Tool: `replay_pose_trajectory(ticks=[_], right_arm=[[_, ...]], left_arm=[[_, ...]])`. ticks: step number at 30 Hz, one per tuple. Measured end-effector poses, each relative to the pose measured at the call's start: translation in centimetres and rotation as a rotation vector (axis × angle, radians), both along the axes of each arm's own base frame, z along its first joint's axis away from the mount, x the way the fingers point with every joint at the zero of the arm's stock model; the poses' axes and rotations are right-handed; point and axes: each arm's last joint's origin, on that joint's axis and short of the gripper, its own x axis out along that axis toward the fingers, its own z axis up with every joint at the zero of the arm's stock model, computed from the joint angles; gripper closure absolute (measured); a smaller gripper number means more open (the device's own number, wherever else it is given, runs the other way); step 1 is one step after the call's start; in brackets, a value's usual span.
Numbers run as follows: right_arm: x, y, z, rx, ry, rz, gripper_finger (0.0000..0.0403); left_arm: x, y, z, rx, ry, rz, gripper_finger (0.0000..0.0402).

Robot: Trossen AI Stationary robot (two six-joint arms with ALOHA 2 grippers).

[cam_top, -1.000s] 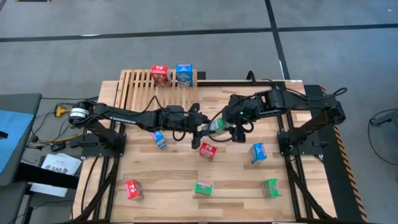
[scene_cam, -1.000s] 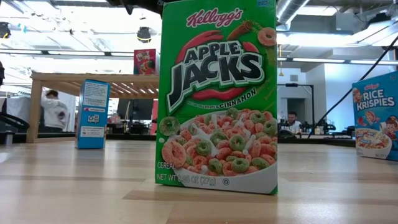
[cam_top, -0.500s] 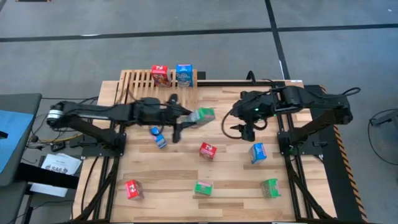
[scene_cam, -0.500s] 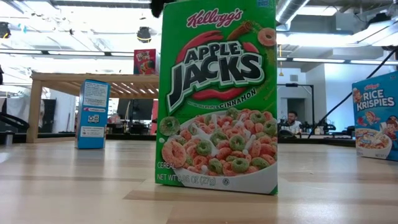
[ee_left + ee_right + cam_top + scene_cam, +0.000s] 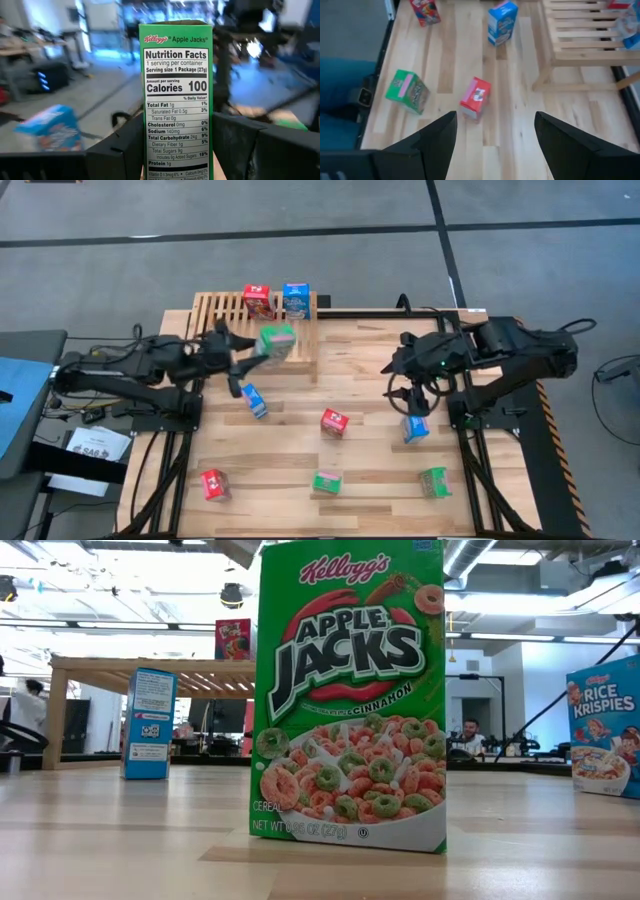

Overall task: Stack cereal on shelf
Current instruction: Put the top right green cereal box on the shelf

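High view: my left hand (image 5: 255,348) is clamped on a green cereal box (image 5: 277,341), held above the shelf (image 5: 215,315) near its front edge, beside the red box (image 5: 258,301) and blue box (image 5: 296,299) on it. My right hand (image 5: 407,380) hangs spread apart over bare tabletop (image 5: 370,450), boxes scattered around.

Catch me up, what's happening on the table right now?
The left gripper holds a green cereal box between its fingers over the wooden shelf, where a red box and a blue box already stand. The right gripper hangs open and empty above the table's right side. Six more boxes are scattered on the table.
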Motion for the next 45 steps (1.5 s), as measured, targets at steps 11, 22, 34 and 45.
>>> replay_pose_trajectory(ticks=[11, 22, 34, 45], right_arm=[[-0.2, 1.6, -0.1, 0.012, 0.006, 0.062, 0.011], [-0.2, 2.1, -0.1, 0.011, 0.006, 0.081, 0.011], [-0.2, 2.0, -0.1, 0.01, 0.006, 0.081, 0.011], [-0.2, 2.0, -0.1, 0.009, 0.006, 0.082, 0.011]], left_arm=[[-2.6, 0.9, -5.7, 0.036, -0.126, 0.357, 0.0223], [-3.5, 1.6, -6.8, 0.061, -0.06, 0.728, 0.0223], [-4.3, 4.1, -6.9, 0.031, -0.056, 0.98, 0.0223], [-4.8, 6.3, -7.9, -0.023, -0.073, 1.087, 0.0223]])
